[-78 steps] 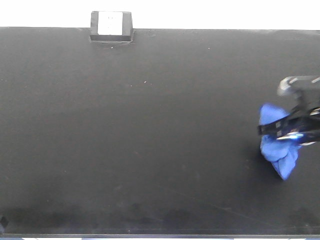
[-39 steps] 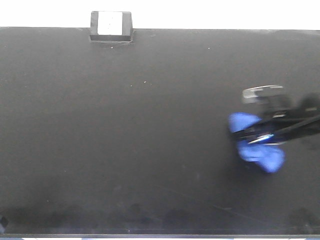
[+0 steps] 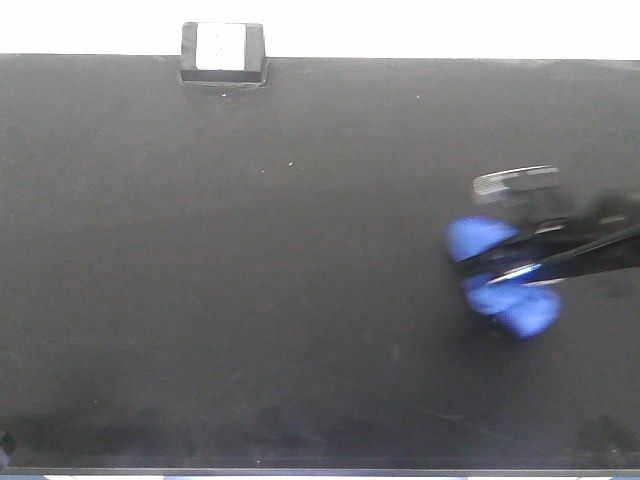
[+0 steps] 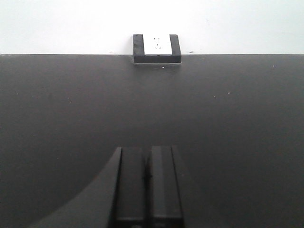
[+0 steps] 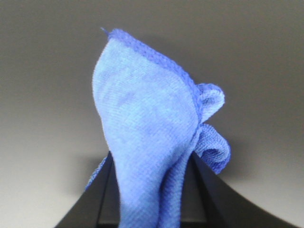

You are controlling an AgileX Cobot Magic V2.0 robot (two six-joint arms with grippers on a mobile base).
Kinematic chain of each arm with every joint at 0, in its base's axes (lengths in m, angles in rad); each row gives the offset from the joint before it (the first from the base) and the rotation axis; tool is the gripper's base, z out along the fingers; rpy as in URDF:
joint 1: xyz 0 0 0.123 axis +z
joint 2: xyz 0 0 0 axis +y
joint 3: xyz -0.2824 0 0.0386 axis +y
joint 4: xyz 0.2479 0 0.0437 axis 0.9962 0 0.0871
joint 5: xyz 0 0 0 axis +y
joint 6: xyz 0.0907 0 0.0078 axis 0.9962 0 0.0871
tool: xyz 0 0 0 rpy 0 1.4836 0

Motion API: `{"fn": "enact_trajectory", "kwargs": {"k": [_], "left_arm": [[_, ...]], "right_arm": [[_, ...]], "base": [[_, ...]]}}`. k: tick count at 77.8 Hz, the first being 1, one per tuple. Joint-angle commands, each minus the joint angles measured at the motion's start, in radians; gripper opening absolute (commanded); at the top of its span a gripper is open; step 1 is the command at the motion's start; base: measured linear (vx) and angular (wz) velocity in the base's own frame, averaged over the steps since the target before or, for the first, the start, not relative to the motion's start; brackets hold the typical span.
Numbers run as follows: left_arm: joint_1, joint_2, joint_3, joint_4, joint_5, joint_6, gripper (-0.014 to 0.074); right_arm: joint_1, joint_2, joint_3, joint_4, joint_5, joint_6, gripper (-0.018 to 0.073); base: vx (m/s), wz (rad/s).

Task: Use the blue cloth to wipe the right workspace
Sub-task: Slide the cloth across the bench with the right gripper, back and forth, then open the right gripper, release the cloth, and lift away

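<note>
Closest to the right wrist camera, the blue cloth is being pinched between the two dark fingers of the right gripper, so that it is bunching upward in a lumpy fold. Seen from the front view, the same cloth is being held low against the right workspace, well over toward its right side, with the right gripper clamped across its middle; whether the cloth is being pressed firmly on the surface cannot be told, as that area is blurred. Farther off, the left gripper is being kept with its jaws closed together on nothing, parked above the bench. Farthest away, the small dark block with a white face is sitting at the rear edge.

As a judgement, only a narrow bunch is being offered to the bench, so streaks of unwiped surface could be left. If the pinch is shallow, the cloth could be dragged loose by friction.
</note>
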Motion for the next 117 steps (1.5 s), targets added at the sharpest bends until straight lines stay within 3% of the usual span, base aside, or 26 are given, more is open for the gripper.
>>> {"fn": "enact_trajectory", "kwargs": {"k": [1, 6, 13, 18, 25, 38, 45, 52, 69, 79, 98, 107, 117], "left_arm": [[0.003, -0.010, -0.025, -0.006, -0.079, 0.001, -0.0006], [0.003, -0.010, -0.025, -0.006, -0.079, 0.001, -0.0006], [0.003, -0.010, -0.025, -0.006, -0.079, 0.001, -0.0006], [0.003, -0.010, -0.025, -0.006, -0.079, 0.001, -0.0006], [0.003, -0.010, -0.025, -0.006, -0.079, 0.001, -0.0006], [0.003, -0.010, -0.025, -0.006, -0.079, 0.001, -0.0006], [0.003, -0.010, -0.025, -0.006, -0.079, 0.001, -0.0006], [0.003, -0.010, -0.025, -0.006, -0.079, 0.001, -0.0006], [0.003, -0.010, -0.025, -0.006, -0.079, 0.001, -0.0006], [0.003, -0.010, -0.025, -0.006, -0.079, 0.001, -0.0006], [0.003, -0.010, -0.025, -0.006, -0.079, 0.001, -0.0006], [0.003, -0.010, -0.025, -0.006, -0.079, 0.001, -0.0006], [0.003, -0.010, -0.025, -0.006, -0.079, 0.001, -0.0006]], "right_arm": [[-0.107, -0.023, -0.011, -0.020, -0.014, -0.007, 0.0000], [-0.153, -0.023, -0.011, -0.005, -0.005, -0.007, 0.0000], [-0.121, -0.023, -0.011, 0.029, 0.025, -0.029, 0.0000], [-0.045, -0.023, -0.011, 0.069, 0.032, -0.076, 0.0000], [0.123, -0.023, -0.011, 0.120, 0.028, -0.143, 0.0000], [0.425, -0.023, -0.011, 0.203, -0.054, -0.155, 0.0000], [0.477, -0.023, -0.011, 0.222, -0.111, -0.147, 0.0000], [0.440, -0.023, -0.011, 0.219, -0.131, -0.141, 0.0000], [0.133, -0.023, -0.011, 0.202, -0.105, -0.158, 0.0000], [0.000, -0.023, -0.011, 0.210, -0.093, -0.158, 0.0000], [-0.020, -0.023, -0.011, 0.222, -0.066, -0.273, 0.0063], [-0.020, -0.023, -0.011, 0.222, -0.064, -0.273, 0.0167], [-0.020, -0.026, -0.011, 0.241, -0.065, -0.265, 0.0351]], "base": [[0.00, 0.00], [0.00, 0.00], [0.00, 0.00], [0.00, 0.00], [0.00, 0.00], [0.00, 0.00], [0.00, 0.00], [0.00, 0.00], [0.00, 0.00], [0.00, 0.00], [0.00, 0.00], [0.00, 0.00], [0.00, 0.00]]}}
